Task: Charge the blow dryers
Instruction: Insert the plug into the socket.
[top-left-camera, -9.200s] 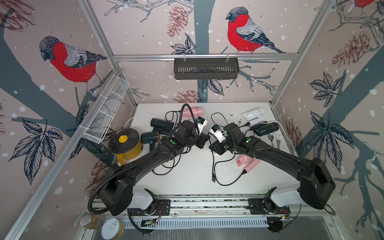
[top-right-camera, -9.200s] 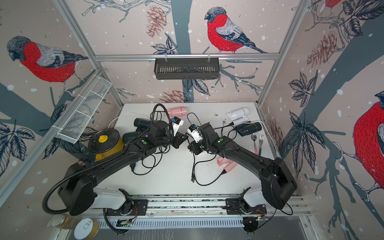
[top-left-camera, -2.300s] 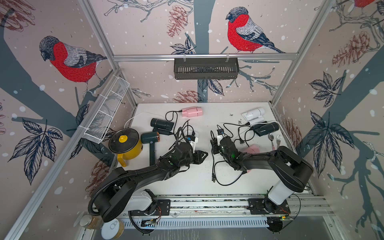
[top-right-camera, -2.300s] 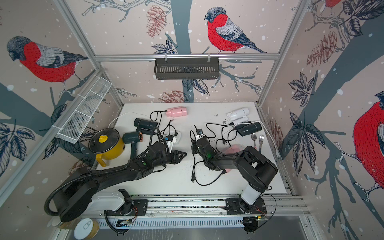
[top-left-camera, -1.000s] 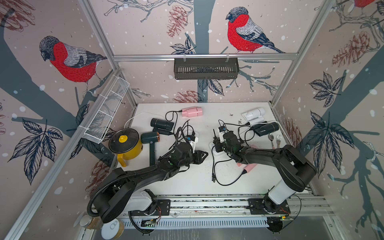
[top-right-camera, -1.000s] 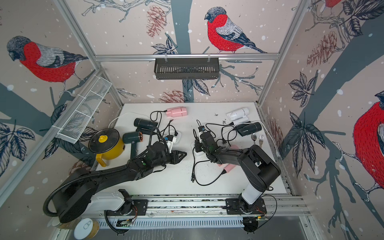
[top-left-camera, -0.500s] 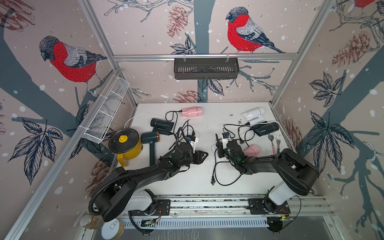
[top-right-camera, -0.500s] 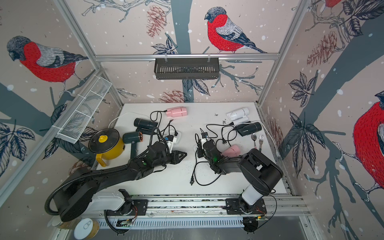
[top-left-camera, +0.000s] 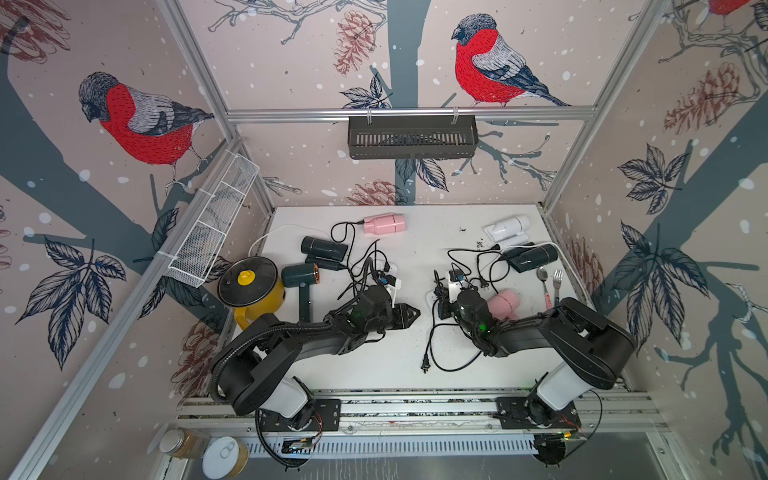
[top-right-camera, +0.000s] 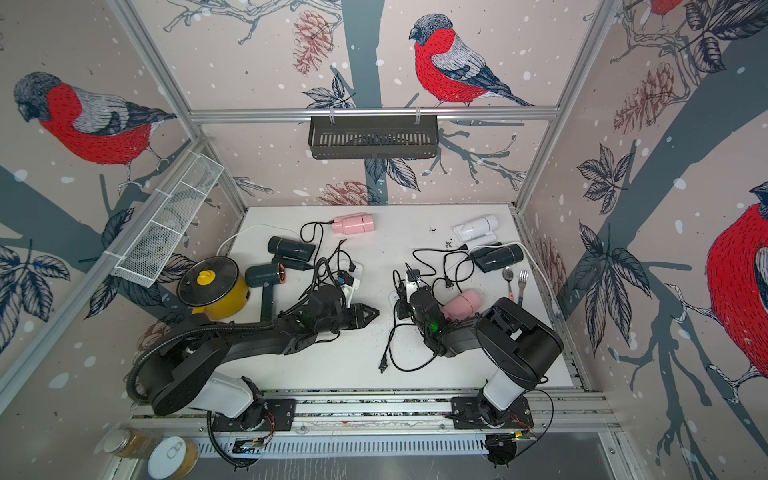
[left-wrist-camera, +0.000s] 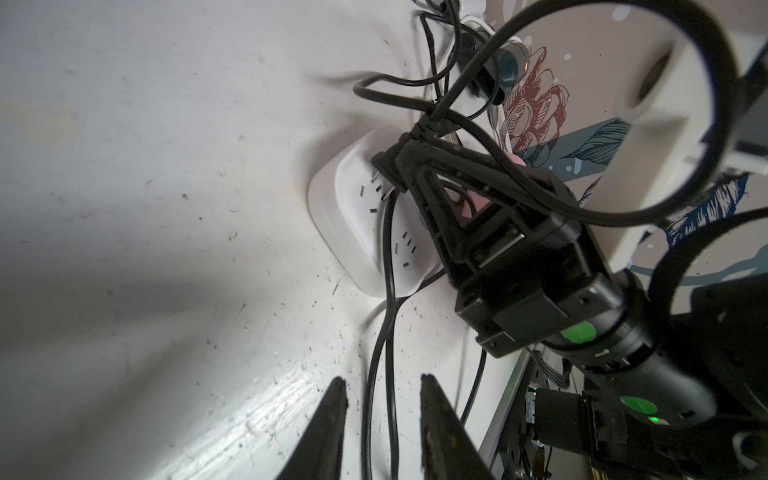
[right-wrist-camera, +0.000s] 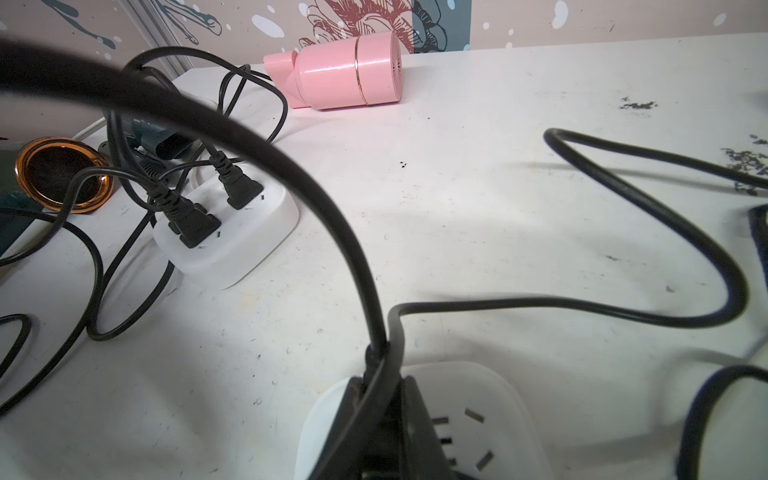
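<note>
Six blow dryers lie on the white table: pink, black and dark green on the left, white, black and pink on the right. My right gripper is shut on a black plug. The plug's prongs are at the sockets of the right power strip. The left power strip carries plugged-in cords. My left gripper hovers low over the table, open and holding nothing, pointing at the right strip.
Loose black cords loop across the table's middle, with a free plug near the front. A yellow pot with a black lid stands at the left edge. A spoon and fork lie at the right.
My right gripper has come a little to the right and down onto the right power strip with the plug. The left arm has come down too, its jaws slightly wider.
</note>
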